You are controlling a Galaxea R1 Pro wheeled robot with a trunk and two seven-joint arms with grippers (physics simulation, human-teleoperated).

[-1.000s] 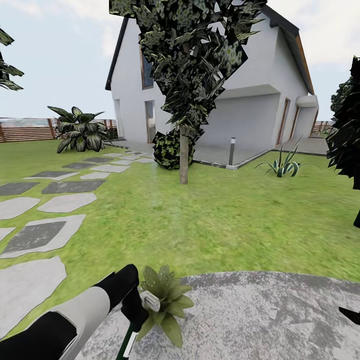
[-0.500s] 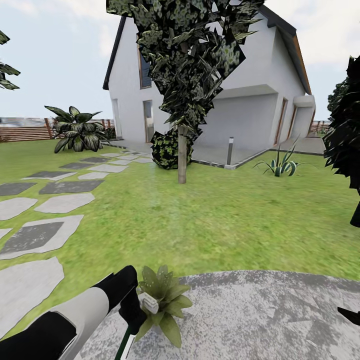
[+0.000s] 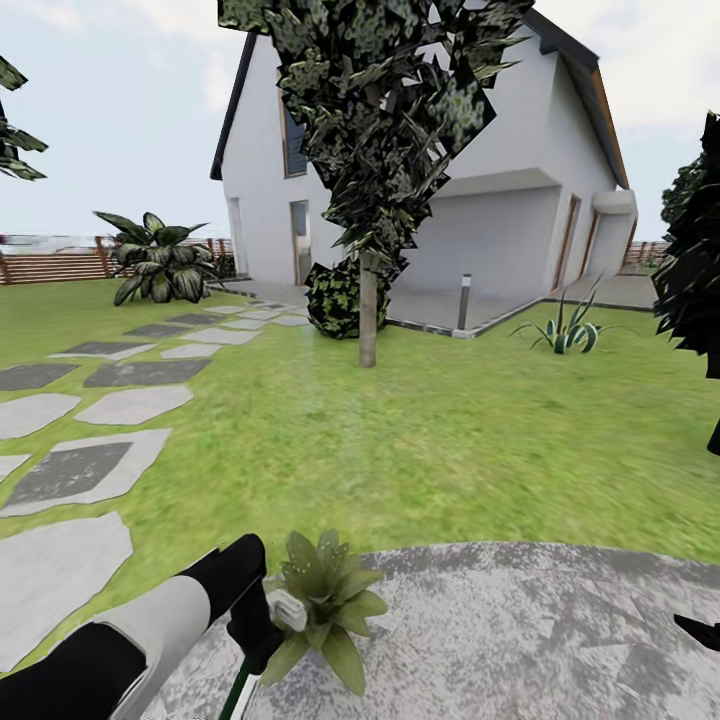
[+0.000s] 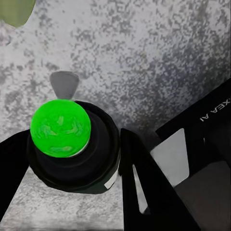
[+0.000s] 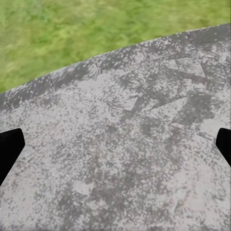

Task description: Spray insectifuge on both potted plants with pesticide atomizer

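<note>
In the head view a potted plant [image 3: 328, 605], a low rosette of olive-green leaves, sits at the near edge of the grey round patio [image 3: 520, 630]. My left gripper [image 3: 255, 640] hangs right beside it and is shut on the pesticide atomizer [image 3: 238, 692], whose white nozzle almost touches the leaves. The left wrist view looks down on the atomizer's bright green cap [image 4: 60, 127], with black fingers [image 4: 137, 173] pressed on both sides of the dark bottle. My right gripper [image 5: 115, 147] is open over bare paving, and its dark tip [image 3: 700, 630] shows at the head view's lower right edge.
Lawn [image 3: 420, 440] stretches ahead to a white house [image 3: 520, 200]. A tree trunk [image 3: 367, 310], a round bush [image 3: 335, 298], a grey bollard lamp [image 3: 463, 300] and an agave [image 3: 565, 332] stand in between. Stepping stones [image 3: 85, 472] run along the left; a dark shrub [image 3: 695, 290] is at the right.
My left arm has drawn slightly back and down, so the atomizer's nozzle sits a little lower beside the plant. The head view swayed briefly and returned.
</note>
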